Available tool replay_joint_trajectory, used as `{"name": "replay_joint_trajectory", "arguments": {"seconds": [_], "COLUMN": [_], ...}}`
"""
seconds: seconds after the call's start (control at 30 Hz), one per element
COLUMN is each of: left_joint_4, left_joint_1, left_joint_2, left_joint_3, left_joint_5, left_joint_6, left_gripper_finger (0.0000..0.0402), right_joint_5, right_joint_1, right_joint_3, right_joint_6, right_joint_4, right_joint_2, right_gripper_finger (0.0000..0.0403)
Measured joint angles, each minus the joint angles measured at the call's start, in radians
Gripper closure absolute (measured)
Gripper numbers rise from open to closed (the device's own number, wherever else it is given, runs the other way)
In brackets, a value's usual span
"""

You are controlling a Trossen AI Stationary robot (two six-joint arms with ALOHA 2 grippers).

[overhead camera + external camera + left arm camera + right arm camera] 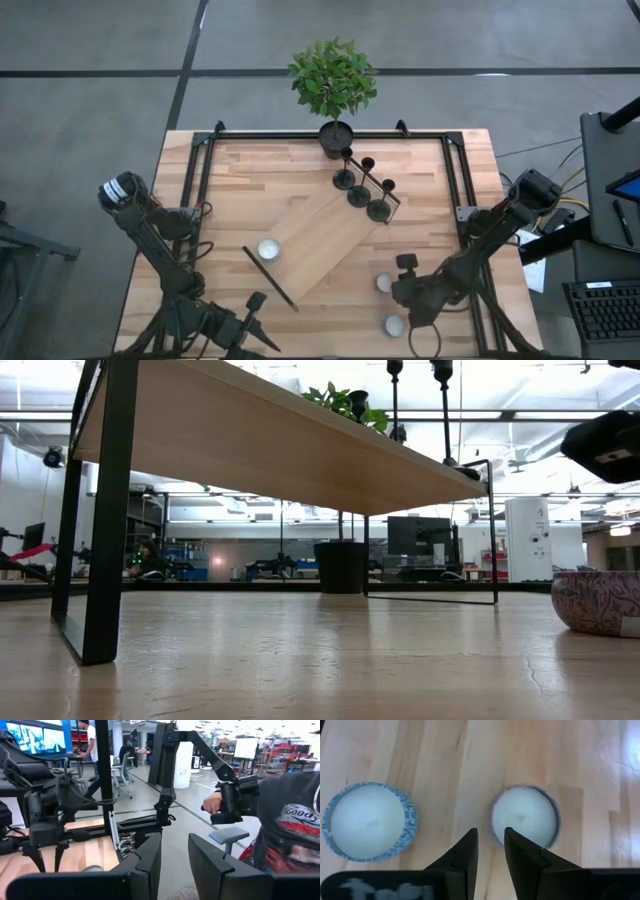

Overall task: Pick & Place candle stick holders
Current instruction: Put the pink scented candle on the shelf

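Note:
Three black candle stick holders stand by their disc bases in a row on the far right end of a wooden riser that lies slantwise on the table. All three of them show in the low view on the riser's top. My right gripper hangs over the table's near right part, pointing down, its fingers a narrow gap apart above a grey-rimmed candle; it touches nothing. My left gripper waits at the near edge, narrowly open and empty.
A potted plant stands at the far edge behind the holders. One candle sits on the riser and two on the table, one of them blue-rimmed. A person stands beyond the table.

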Motion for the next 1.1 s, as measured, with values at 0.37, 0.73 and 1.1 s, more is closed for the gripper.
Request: {"name": "replay_joint_trajectory", "arguments": {"seconds": [0.37, 0.73, 1.1], "left_joint_4": [-0.004, -0.008, -0.008], "left_joint_1": [-0.015, -0.017, -0.017], "left_joint_2": [0.0, 0.0, 0.0], "left_joint_3": [0.0, -0.001, -0.002], "left_joint_5": [0.0, 0.0, -0.003], "left_joint_6": [-0.001, 0.0, 0.001], "left_gripper_finger": [0.0307, 0.0307, 0.0307], "right_joint_5": [-0.053, -0.066, -0.077], "right_joint_1": [-0.041, -0.045, -0.051], "right_joint_3": [0.163, 0.214, 0.242], "right_joint_6": [-0.107, -0.125, -0.158], "right_joint_4": [-0.166, -0.215, -0.215], "right_joint_2": [0.162, 0.226, 0.232], "right_gripper_finger": [0.0334, 0.0352, 0.0393]}}
